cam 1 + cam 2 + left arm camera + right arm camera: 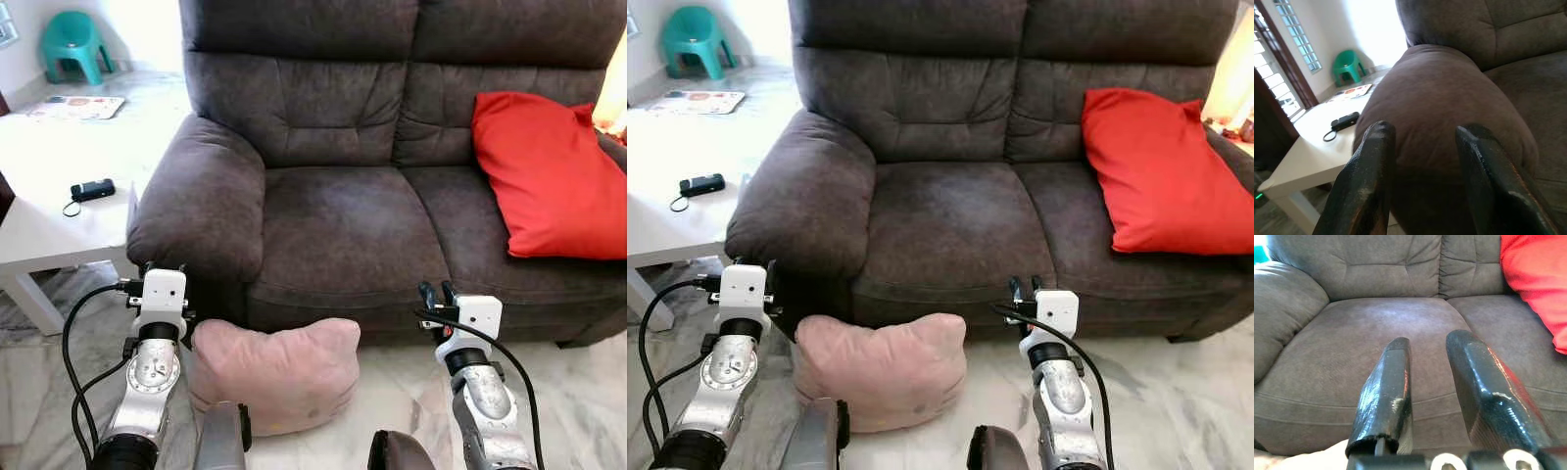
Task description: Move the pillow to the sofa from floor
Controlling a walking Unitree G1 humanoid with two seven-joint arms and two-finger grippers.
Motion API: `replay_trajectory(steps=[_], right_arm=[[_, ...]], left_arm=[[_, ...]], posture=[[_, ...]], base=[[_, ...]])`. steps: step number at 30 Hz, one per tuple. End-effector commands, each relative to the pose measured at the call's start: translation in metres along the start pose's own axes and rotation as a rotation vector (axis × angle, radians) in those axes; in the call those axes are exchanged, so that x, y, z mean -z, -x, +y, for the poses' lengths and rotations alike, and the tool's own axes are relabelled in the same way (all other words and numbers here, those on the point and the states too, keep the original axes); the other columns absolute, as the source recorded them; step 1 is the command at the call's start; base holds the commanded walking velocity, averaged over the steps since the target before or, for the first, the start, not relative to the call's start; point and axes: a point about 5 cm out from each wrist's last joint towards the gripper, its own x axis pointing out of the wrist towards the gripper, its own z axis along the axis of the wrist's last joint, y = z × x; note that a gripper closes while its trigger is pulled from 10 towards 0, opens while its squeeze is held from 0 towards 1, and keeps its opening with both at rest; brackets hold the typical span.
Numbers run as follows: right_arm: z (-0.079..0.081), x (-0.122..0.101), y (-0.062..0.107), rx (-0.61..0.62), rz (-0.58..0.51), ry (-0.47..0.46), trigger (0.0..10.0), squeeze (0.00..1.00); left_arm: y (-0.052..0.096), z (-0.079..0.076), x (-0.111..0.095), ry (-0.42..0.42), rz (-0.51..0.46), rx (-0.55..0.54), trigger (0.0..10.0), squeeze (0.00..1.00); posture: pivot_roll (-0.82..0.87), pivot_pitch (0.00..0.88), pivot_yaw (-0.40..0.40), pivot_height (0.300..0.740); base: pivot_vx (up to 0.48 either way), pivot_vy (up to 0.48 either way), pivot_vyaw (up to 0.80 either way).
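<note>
- Two cushions are in sight: a soft pink fabric pillow (276, 373) on the pale marble floor (578, 392), and a large red fabric pillow (551, 174) leaning at the 3 o'clock end of the dark brown fabric two-seat sofa (343, 220).
- The pink pillow lies at 6 o'clock of the sofa's left seat cushion, touching or just short of the sofa's front base; its top edge sags in the middle.
- The left seat cushion of the sofa is bare, bounded at 9 o'clock by the rounded armrest and at 3 o'clock by the seam with the second seat, where the red pillow's lower corner rests.
- The left gripper (1422, 134) is raised before the front of the armrest, at 10 o'clock of the pink pillow and apart from it; its two black fingers are spread with nothing between them.
- The right gripper (1430, 345) is up at 2 o'clock of the pink pillow, facing the sofa's front edge; its fingers stand parted and hold nothing.
- A white low table (39, 245) stands just beside the armrest at 9 o'clock, carrying a small black device with a cord (90, 191) and a flat printed sheet (75, 107).
- A teal plastic stool (72, 43) stands well beyond the table at 11 o'clock.
- Open floor runs at 3 o'clock of the pink pillow along the sofa front.
</note>
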Motion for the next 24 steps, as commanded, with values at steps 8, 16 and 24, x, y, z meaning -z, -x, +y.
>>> replay_trajectory(steps=[8,16,24], right_arm=[[0.0038,-0.0019,-0.0003,-0.028,-0.01,0.018,10.0,0.0],[0.005,-0.0013,0.0008,-0.037,-0.012,0.017,10.0,0.0],[0.0064,0.0002,0.0007,-0.039,-0.005,-0.002,10.0,0.0]], left_arm=[[-0.0029,-0.0031,-0.001,0.017,0.007,0.011,10.0,0.0],[-0.0028,-0.0034,-0.0001,0.016,0.012,0.015,10.0,0.0],[-0.0029,-0.0031,0.0005,0.016,0.013,0.019,10.0,0.0]], posture=[[0.03,0.0,-0.065,0.583],[0.04,0.0,-0.061,0.583],[0.04,0.0,-0.059,0.583]], base=[[0.0,0.0,0.06],[0.0,0.0,0.8],[0.0,0.0,0.42]])
